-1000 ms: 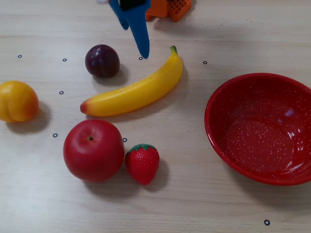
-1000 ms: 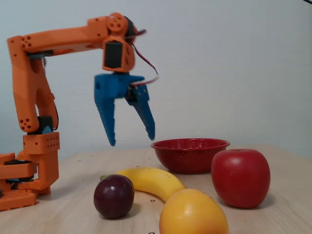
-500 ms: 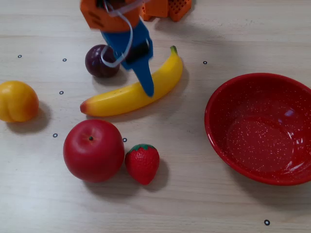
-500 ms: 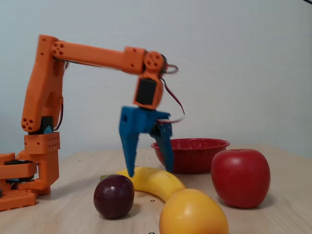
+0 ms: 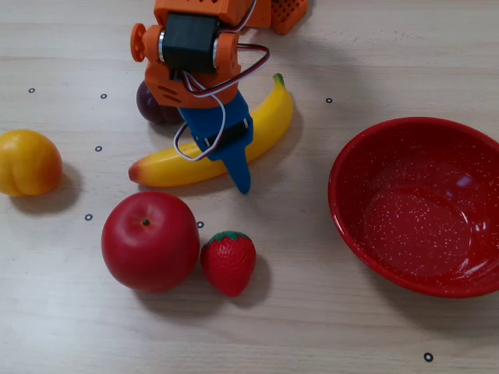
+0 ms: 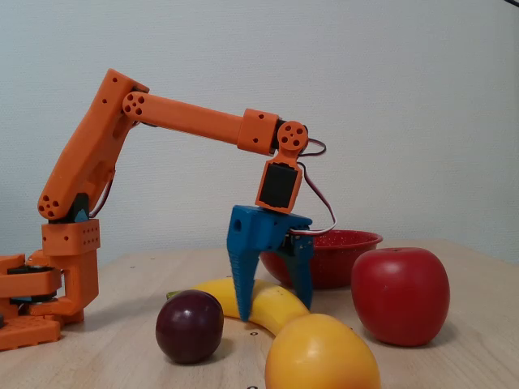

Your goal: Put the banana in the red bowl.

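Note:
The yellow banana (image 5: 179, 165) lies diagonally on the table, green stem toward the back. My blue gripper (image 5: 231, 160) is open and lowered over its middle. In the side fixed view the gripper (image 6: 275, 309) has one finger on each side of the banana (image 6: 215, 293), tips near the table. Whether the fingers touch the fruit does not show. The red bowl (image 5: 337, 191) sits empty to the right of the banana, behind the gripper in the side view as the bowl (image 6: 345, 241).
A red apple (image 5: 150, 241) and a strawberry (image 5: 228, 262) lie in front of the banana. A dark plum (image 5: 146, 105) is half hidden by the wrist. An orange-yellow fruit (image 5: 29, 161) sits at far left. The arm's base (image 6: 49, 284) stands at the back.
The arm has reached forward and dropped. The open gripper went from hanging above the table behind the banana to straddling the banana's middle.

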Controlling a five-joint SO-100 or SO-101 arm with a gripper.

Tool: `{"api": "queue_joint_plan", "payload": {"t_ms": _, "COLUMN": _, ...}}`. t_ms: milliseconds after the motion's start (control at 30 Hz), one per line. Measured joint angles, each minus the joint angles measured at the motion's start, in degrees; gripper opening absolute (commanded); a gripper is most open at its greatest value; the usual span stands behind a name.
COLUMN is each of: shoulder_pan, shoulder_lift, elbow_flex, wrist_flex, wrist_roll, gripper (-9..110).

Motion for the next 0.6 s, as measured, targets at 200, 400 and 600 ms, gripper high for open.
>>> {"api": "queue_joint_plan", "payload": {"t_ms": 200, "shoulder_pan": 0.3, "shoulder_lift": 0.0, "elbow_flex": 0.8, "wrist_flex": -3.0, "wrist_roll": 2.2, "gripper": 1}}
{"api": "queue_joint_plan", "payload": {"t_ms": 400, "shoulder_pan": 0.4, "shoulder_lift": -0.7, "elbow_flex": -0.8, "wrist_flex": 0.1, "wrist_roll": 2.8, "gripper": 0}}
{"api": "queue_joint_plan", "payload": {"t_ms": 600, "shoulder_pan": 0.4, "shoulder_lift": -1.4, "elbow_flex": -6.1, "wrist_flex": 9.3, "wrist_roll": 2.4, "gripper": 0}}
